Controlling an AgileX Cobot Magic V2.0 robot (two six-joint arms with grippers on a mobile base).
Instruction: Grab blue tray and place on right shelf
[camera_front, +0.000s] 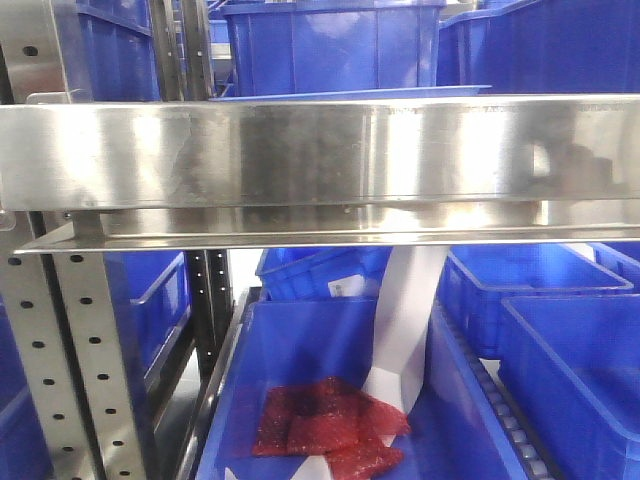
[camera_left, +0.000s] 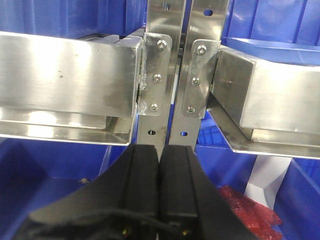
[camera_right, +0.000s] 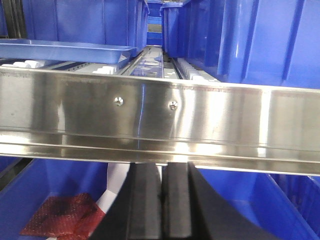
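the blue tray (camera_right: 65, 50) rests on the right shelf (camera_right: 160, 120) behind its steel beam, light, stiff, slippery, best pinched at the rolled rim; both hands clenched, empty.

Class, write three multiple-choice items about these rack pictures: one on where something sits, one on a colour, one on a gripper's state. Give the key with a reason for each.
1. Where is the blue tray?
A. on the right shelf, behind its front beam
B. in the right gripper
C. in the lower bin

2. What colour is the crumpled bag in the lower bin?
A. green
B. red
C. yellow

3. How are the left gripper's fingers?
A. wide apart
B. closed on the tray
C. pressed together, holding nothing

Key: 1 A, the right wrist view shows the tray lying above the beam. 2 B, it shows red in all three views. 3 C, the left wrist view shows the pads meeting with nothing between.
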